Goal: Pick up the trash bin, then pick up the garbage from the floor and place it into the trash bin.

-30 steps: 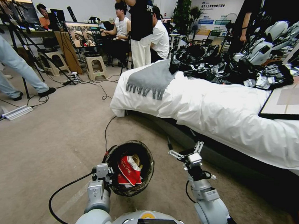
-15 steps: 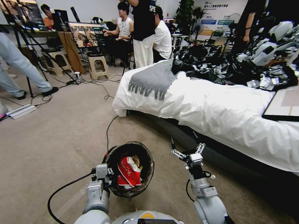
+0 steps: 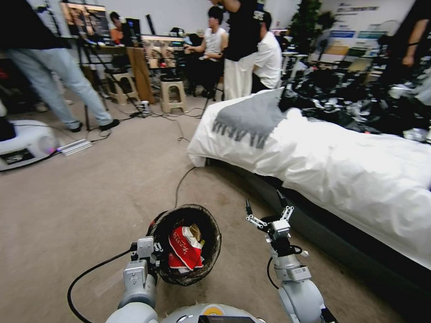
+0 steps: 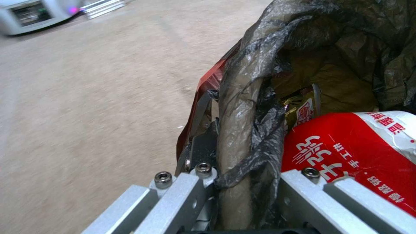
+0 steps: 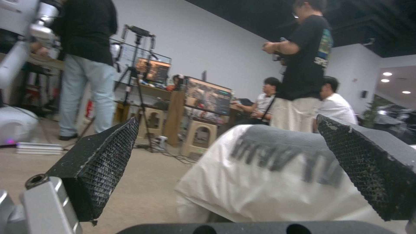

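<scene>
- The trash bin (image 3: 188, 244) is held up in front of the robot, above the beige carpet floor (image 3: 68, 207), low in the middle of the head view.
- Its mouth faces the head camera, and the black crinkly bag (image 4: 255, 97) is folded over its rim.
- Inside the bin lies a red snack wrapper (image 3: 186, 247) with white writing, and behind it a brownish crumpled piece (image 3: 195, 232).
- In the left wrist view the red wrapper (image 4: 359, 152) lies against the inner side of the rim, with a yellowish wrapper (image 4: 303, 107) deeper in the bin.
- The left claw (image 3: 148, 257) is clamped on the rim of the bin at its near left side; the left wrist view shows one finger (image 4: 182, 198) outside the rim and the other inside, with the bagged rim between them.
- The right claw (image 3: 268, 216) is just to the right of the bin and not touching it; its fingers are spread apart and nothing is between them.
- In the right wrist view the two black textured pads (image 5: 102, 159) stand wide apart.
- To the right of the robot stands a bed (image 3: 350, 168) with a white cover, and a grey fringed scarf (image 3: 251, 117) lies on its far corner.
- A black cable (image 3: 180, 181) runs over the floor from the corner of the bed toward the bin.
</scene>
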Tool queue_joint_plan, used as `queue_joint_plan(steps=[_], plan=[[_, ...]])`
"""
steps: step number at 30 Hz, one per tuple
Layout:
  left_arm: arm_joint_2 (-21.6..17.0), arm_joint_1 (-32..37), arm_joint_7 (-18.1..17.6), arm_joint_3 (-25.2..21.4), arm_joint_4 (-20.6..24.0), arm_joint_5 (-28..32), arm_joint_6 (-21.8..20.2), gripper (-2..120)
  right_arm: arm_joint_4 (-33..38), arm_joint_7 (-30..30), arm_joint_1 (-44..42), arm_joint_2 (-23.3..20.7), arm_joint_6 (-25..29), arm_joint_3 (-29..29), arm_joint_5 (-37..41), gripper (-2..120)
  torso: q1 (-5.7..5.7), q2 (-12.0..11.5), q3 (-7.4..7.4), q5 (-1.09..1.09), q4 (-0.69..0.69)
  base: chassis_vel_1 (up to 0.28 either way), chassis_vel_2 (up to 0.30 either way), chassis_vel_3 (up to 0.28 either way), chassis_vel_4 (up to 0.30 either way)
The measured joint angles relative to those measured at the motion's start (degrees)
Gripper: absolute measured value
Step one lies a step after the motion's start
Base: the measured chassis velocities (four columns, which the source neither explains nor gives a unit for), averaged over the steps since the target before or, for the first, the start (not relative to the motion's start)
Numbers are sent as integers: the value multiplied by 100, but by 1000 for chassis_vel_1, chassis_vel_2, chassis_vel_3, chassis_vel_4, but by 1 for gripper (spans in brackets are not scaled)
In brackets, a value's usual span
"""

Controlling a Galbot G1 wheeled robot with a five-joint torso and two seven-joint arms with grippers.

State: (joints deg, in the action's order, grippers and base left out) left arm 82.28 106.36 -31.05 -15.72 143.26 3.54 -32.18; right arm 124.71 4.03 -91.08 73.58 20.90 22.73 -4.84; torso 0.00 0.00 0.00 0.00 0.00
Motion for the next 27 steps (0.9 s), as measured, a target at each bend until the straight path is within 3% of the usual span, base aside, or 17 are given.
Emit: queue_joint_plan(steps=[27], plan=[[4, -29, -4, 25, -2, 8, 4, 1, -43, -85, 8, -17, 13, -2, -90, 100, 0, 0, 0, 0, 1, 127, 126, 125, 127]])
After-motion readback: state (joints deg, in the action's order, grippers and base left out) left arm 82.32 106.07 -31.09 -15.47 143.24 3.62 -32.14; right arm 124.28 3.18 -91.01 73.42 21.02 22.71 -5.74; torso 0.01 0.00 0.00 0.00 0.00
